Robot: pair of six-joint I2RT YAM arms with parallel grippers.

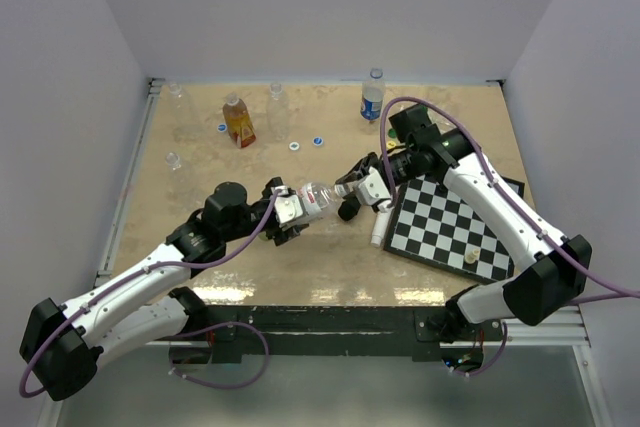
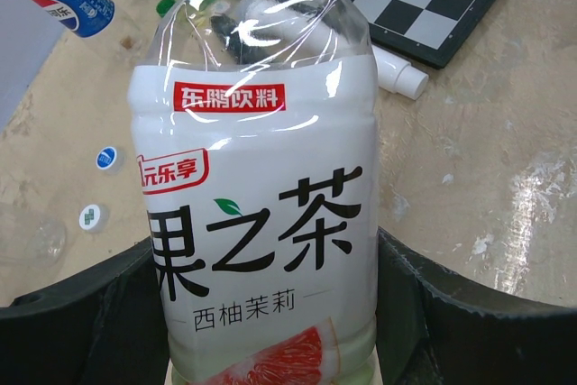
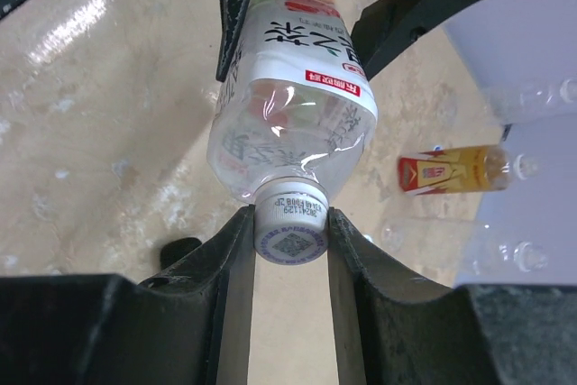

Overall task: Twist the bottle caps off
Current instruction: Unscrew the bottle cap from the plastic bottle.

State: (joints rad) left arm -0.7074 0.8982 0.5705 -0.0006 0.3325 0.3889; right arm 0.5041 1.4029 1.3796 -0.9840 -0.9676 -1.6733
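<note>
Left gripper point(image 1: 289, 209) clamps the tea bottle point(image 2: 261, 223) at its label. Right gripper point(image 3: 290, 239) pinches the white cap point(image 3: 290, 221) at the bottle's 3 o'clock end. Judged light, thin-walled, crushable.

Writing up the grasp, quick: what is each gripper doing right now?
Left gripper: shut on the white-labelled bottle, around its body.
Right gripper: shut on that bottle's white cap.
</note>
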